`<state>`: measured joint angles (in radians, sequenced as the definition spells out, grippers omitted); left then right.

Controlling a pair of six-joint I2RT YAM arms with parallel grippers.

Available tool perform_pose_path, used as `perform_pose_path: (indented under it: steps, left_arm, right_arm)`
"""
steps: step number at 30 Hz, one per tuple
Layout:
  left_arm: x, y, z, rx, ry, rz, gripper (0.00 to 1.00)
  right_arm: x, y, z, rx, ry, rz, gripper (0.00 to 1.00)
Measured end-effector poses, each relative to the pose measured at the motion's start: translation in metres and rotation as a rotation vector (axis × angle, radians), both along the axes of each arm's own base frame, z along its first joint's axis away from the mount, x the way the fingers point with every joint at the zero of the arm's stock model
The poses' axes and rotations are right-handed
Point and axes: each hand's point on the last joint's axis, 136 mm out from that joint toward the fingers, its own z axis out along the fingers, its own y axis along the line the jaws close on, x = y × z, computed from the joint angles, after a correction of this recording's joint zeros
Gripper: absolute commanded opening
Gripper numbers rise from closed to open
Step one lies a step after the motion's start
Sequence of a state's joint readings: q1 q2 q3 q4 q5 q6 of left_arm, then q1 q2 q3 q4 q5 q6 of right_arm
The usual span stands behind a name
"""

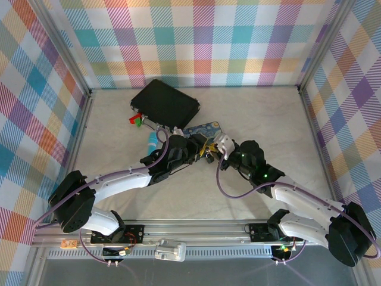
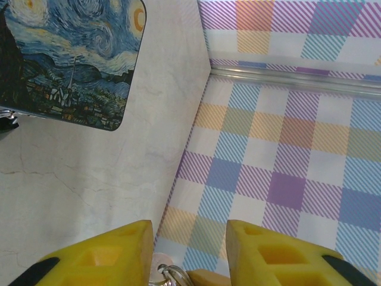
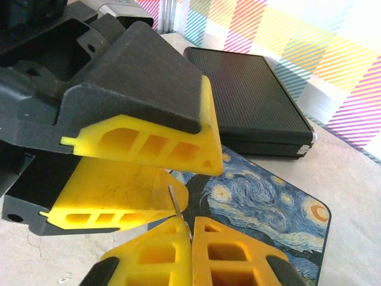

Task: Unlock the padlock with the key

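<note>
My right gripper [image 3: 191, 226] is pressed together on the key [image 3: 177, 206], a single thin silvery metal blade that stands up from between my two yellow fingertips. Its tip reaches the lower of my left arm's two fingers [image 3: 113, 196], which are wedge-shaped yellow plastic with hollow cut-outs, backed by grainy black shells.

On my left gripper [image 2: 189, 237] the two yellow fingers stand apart with a gap between them. Low in that gap sits one small silvery loop [image 2: 171, 275]. I cannot tell whether the pads are pinching it, nor whether it is the padlock's shackle, and the lock's dark body I cannot make out.

Just beyond both grippers lies one flat tin [image 3: 271, 217] with rounded corners, its lid printed with a swirling starry night in blue and yellow. Behind it is one black case [image 3: 247, 98], rectangular, with a finely ribbed lid and silver metal at a corner. One light-blue stick [image 1: 153, 142] lies beside the case. The table [image 2: 89, 185] is pale and stone-veined, and the walls [image 2: 286, 155] are pastel plaid.
</note>
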<state>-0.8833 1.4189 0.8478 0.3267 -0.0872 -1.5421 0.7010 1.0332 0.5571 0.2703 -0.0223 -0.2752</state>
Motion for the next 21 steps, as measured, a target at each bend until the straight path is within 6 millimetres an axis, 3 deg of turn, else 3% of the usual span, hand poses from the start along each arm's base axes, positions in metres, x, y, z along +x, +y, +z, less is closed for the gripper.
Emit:
perform_pose_path:
  steps: [3,8,14,15,17,21]
  left_arm:
    - [0.0005,-0.0011,0.0018,-0.018,0.005,0.003,0.3]
    - [0.0006,-0.0035,-0.0022,-0.025,0.022,0.0,0.11]
    - [0.0019,-0.0041,-0.0028,-0.036,0.03,0.008,0.0]
    - [0.0019,-0.0042,-0.003,-0.036,0.031,0.009,0.0]
    - [0.002,-0.0041,-0.003,-0.034,0.029,0.008,0.0]
    - [0.0074,-0.0019,-0.0035,0.013,-0.02,-0.007,0.0]
  right_arm:
    - [-0.0007,0.0016,0.0003,0.0,-0.005,0.006,0.0]
    - [0.0,0.0025,0.0042,0.005,-0.026,0.006,0.0]
    - [0.0006,0.0015,0.0034,-0.009,-0.038,0.004,0.0]
    - [0.0006,0.0015,0.0031,-0.009,-0.037,0.004,0.03]
    - [0.0007,0.0011,0.0025,-0.007,-0.032,0.001,0.22]
    - [-0.0022,-0.0014,0.0044,0.018,-0.002,-0.017,0.32]
